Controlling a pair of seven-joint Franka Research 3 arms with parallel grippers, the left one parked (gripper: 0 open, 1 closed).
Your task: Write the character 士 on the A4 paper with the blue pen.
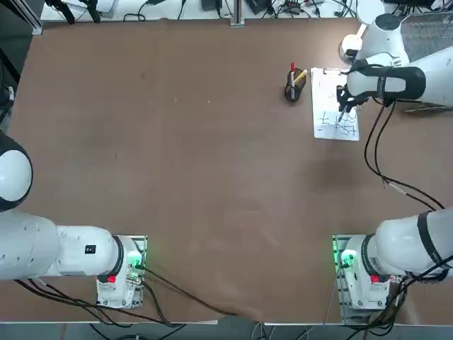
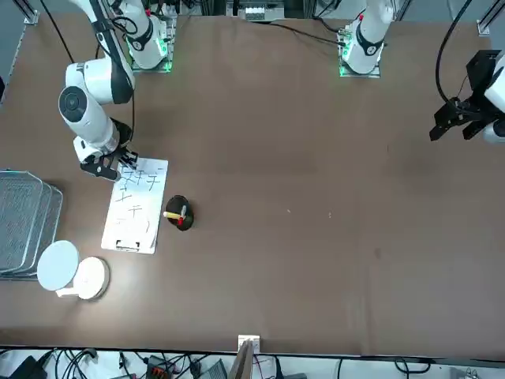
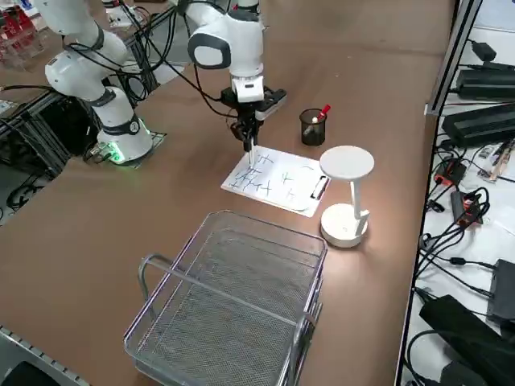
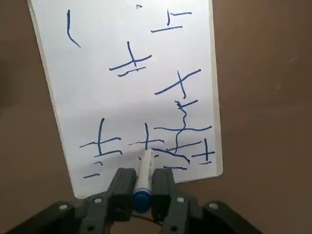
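Note:
The A4 paper (image 1: 326,91) (image 2: 135,218) (image 3: 280,182) (image 4: 122,83) lies at the table's far right, clip on its far short edge, with several blue handwritten strokes on it. My right gripper (image 1: 342,107) (image 2: 118,163) (image 3: 248,133) (image 4: 144,179) hangs over the sheet's near end, shut on the blue pen (image 4: 145,168) (image 3: 252,153). The pen points down, and its tip rests on the paper among the lowest row of strokes.
A black pen cup (image 1: 292,89) (image 2: 181,215) (image 3: 312,125) holding a red and a yellow pen stands just left of the sheet. A white lamp (image 2: 72,269) (image 3: 346,193) and a wire basket (image 2: 24,221) (image 3: 233,305) sit beyond the paper's clip end and right side.

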